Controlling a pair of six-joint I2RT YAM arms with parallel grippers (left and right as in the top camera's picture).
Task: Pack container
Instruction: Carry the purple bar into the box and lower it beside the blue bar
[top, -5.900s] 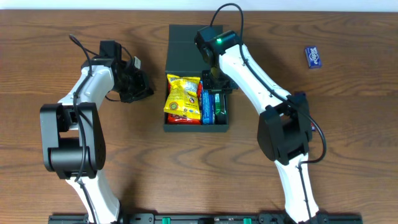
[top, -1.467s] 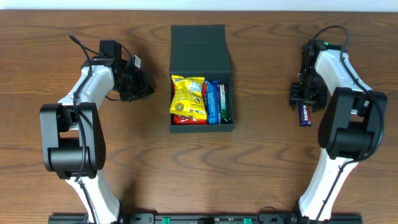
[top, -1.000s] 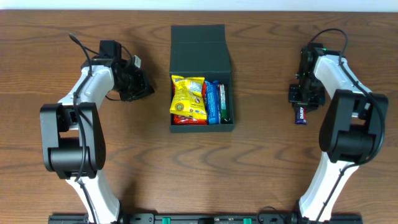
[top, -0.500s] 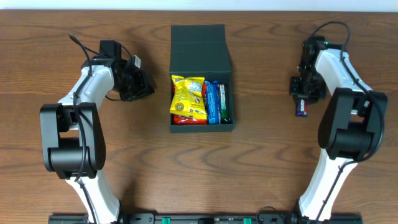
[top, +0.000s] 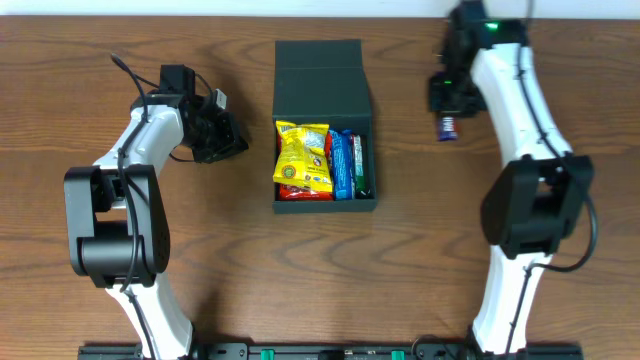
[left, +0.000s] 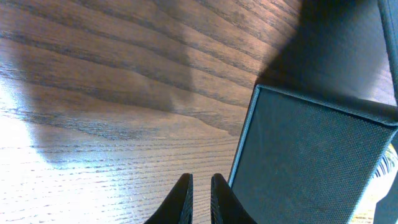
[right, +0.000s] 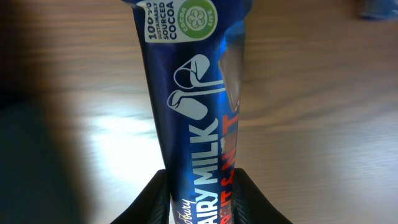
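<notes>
"DAIRY MILK" on blue bar (right: 194, 124).

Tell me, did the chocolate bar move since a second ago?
Yes. The chocolate bar, held by the right pincer, went toward the table's far edge and closer to the green box.

Left arm (top: 135, 150): base at near left, forearm angled up and right, wrist turned inward toward the middle. Left gripper (top: 232, 142) held low, fingers (left: 185, 190) pointing down and to the right and all but together, just a thin slit between them, nothing gripped. Right arm (top: 515, 100): stretched well out from its near-right base toward the far side, leaning left, wrist at the far end. Right gripper (top: 447, 105) clamped on a blue chocolate bar (right: 193, 106), black fingers (right: 152, 196) pressing either side of its wrapper, most of the bar sticking out past the fingertips.
</notes>
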